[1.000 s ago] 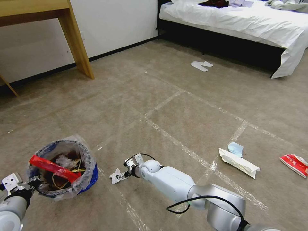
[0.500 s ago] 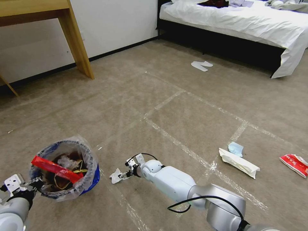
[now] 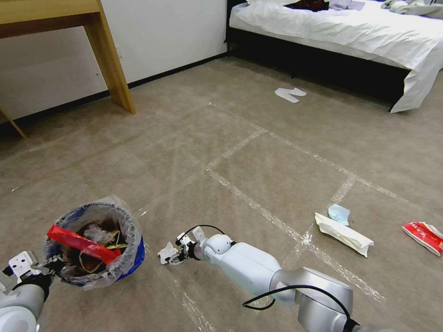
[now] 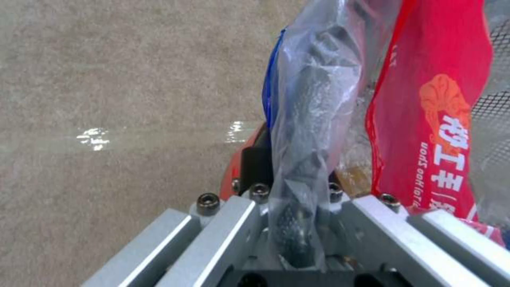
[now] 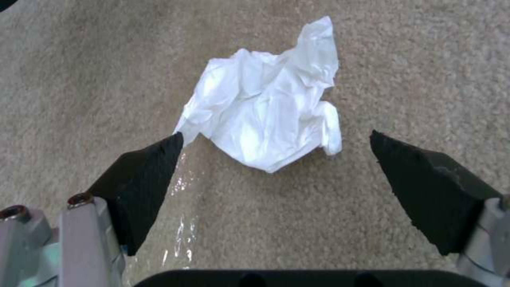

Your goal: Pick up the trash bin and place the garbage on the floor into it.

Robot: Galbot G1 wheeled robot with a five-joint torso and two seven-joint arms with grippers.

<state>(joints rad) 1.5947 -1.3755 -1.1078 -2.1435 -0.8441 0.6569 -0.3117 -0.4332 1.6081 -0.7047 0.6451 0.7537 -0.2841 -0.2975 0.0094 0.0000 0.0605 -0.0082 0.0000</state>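
From the head camera, the trash bin (image 3: 94, 244) is already partly loaded: a red wrapper strip (image 3: 82, 243) lies across its mouth over brown and crumpled scraps, so I'd judge the job well under way but not finished. Out on the carpet to the right there's a white packet (image 3: 344, 233), a blue mask (image 3: 339, 213) just beside it, and a red-white packet (image 3: 424, 236) further off, all waiting. The left gripper (image 3: 48, 266) sits at the bin's near rim, low on the left, while the right gripper (image 3: 174, 256) reaches down to a crumpled white tissue (image 3: 166, 252) on the floor just right of the bin. Over to the left wrist camera: the jaws are clamped on the bin's rim (image 4: 297, 223), with the clear liner bag (image 4: 313, 103) pinched in between and the red wrapper hanging alongside. Now the right wrist camera: the jaws stand wide apart, holding nothing, one black fingertip (image 5: 146, 175) just at the tissue's (image 5: 268, 115) edge, the other pad clear of it; the tissue lies on the carpet just ahead of the gap, not yet grasped.
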